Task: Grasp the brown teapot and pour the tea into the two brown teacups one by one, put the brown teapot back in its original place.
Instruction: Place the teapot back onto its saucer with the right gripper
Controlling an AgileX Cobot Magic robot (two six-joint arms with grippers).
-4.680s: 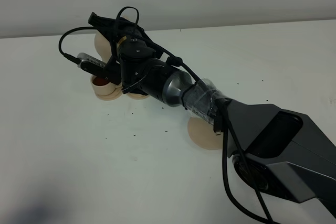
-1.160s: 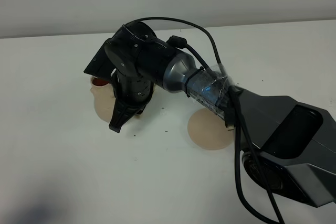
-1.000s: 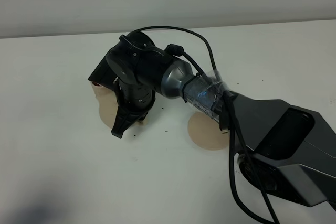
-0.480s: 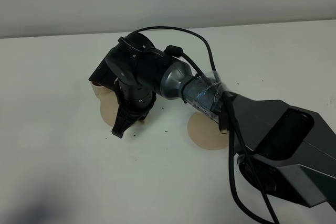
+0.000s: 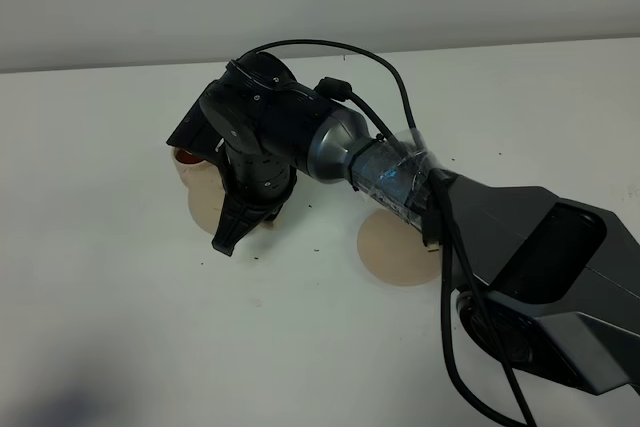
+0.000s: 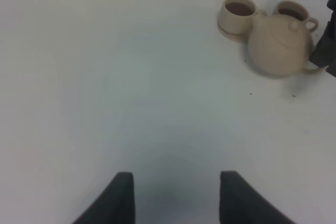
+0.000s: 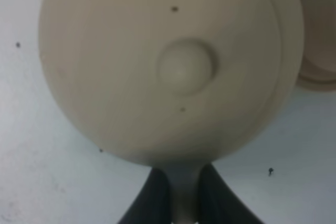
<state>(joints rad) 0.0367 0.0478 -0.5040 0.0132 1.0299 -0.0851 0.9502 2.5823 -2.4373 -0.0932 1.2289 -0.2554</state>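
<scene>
- Gripping the loop handle of the brown teapot [image 7: 173,66], the right gripper [image 7: 181,192] has its two dark fingers [image 7: 152,198] pinched tight on either side of the thin handle, as the right wrist view shows from directly above the knobbed lid [image 7: 185,66].
- Seen from the high exterior camera, the right arm [image 5: 400,182] reaches from the 4 o'clock corner across the white table [image 5: 120,327] toward 10 o'clock; its wrist hides part of the teapot, with a good part of its tan body [image 5: 205,202] showing at the wrist's left edge.
- The flat round tan plate [image 5: 395,252] sits bare near mid-table, partly under the arm, at about 4 o'clock from the wrist.
- One teacup holding dark tea [image 5: 188,159] peeks out at the wrist's 9 o'clock edge.
- In the left wrist view the teapot [image 6: 278,48] appears just beside both brown teacups: one on its saucer [image 6: 239,14] at the pot's 10 o'clock, the other [image 6: 291,10] behind it at 12 o'clock; both hold dark liquid. Whether the pot touches them cannot be told.
- The left gripper [image 6: 176,198] stands partly open and holds nothing, hovering over bare table well apart from the tea set.
</scene>
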